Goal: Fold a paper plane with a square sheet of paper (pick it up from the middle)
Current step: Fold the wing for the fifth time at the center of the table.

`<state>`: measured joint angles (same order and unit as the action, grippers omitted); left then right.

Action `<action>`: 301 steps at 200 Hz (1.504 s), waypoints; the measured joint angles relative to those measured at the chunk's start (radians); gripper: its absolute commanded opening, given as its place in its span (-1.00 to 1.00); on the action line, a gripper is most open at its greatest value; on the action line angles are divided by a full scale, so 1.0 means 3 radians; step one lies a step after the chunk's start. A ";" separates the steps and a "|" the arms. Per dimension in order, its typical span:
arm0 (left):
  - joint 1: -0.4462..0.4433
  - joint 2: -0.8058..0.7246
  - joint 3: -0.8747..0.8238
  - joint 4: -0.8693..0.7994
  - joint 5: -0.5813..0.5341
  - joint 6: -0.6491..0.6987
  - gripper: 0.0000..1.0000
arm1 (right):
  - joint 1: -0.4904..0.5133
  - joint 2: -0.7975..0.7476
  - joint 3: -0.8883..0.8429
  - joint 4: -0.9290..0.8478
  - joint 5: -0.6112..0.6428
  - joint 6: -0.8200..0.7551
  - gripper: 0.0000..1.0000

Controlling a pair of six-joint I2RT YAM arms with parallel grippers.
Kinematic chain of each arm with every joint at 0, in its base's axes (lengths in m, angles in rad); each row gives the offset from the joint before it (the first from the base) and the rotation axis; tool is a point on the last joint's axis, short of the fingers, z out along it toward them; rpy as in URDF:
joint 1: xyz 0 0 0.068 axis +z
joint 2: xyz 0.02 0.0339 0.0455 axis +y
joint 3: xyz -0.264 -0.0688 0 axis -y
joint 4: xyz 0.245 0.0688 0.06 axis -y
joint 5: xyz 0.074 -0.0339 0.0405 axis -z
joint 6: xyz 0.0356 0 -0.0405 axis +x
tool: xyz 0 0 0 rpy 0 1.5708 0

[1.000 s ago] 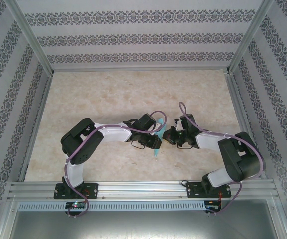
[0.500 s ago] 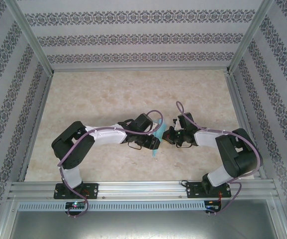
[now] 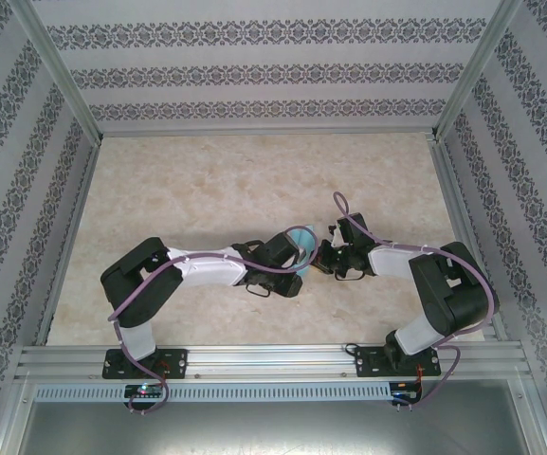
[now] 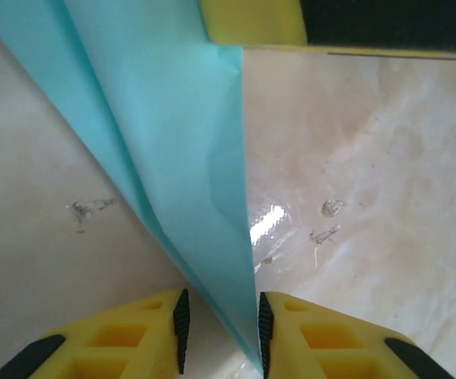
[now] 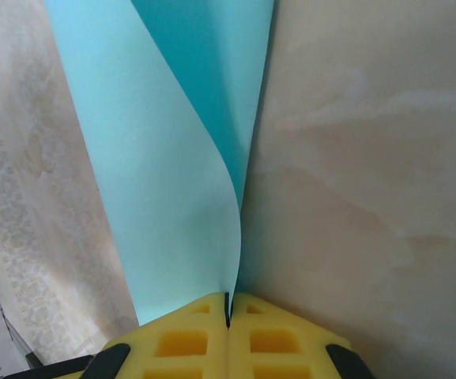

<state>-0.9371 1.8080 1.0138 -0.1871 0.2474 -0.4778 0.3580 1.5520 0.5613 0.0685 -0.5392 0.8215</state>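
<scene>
Currently the right claw (image 5: 228, 306) pinches the light, limp paper sheet (image 5: 160, 158) at its fold, likely the stiffest hold; the left claw (image 4: 220, 328) straddles it, narrowly parted.

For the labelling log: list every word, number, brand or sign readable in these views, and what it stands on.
None readable.
The blue paper is blank; the yellow fingers bear no marks; the wallpaper is ornament, not letters.
The small boards at the arm bases: too small to read.
</scene>
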 measured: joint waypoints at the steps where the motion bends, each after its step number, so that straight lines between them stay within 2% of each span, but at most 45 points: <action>1: -0.0001 0.0000 0.0000 -0.0003 -0.0004 0.0000 -0.39 | 0.0000 0.0000 0.0000 -0.0001 0.0000 0.0000 -1.00; 75: -0.0120 0.0058 0.0107 -0.0200 -0.0373 0.0099 -0.59 | 0.0015 -0.0001 0.0076 -0.0120 0.0004 -0.0061 -1.00; 134: -0.0195 0.0093 0.0174 -0.0312 -0.0607 0.0270 -0.67 | 0.0056 -0.0001 0.0178 -0.0195 0.0028 -0.0121 -1.00; 301: -0.0215 0.0107 0.0198 -0.0379 -0.0951 0.0558 -0.70 | 0.0081 0.0234 0.0329 -0.0252 0.0069 -0.0272 -1.00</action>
<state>-1.0016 1.8400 1.0733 -0.3008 -0.0380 -0.3103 0.3824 1.6222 0.6601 -0.0071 -0.5186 0.7399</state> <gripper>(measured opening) 0.152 0.049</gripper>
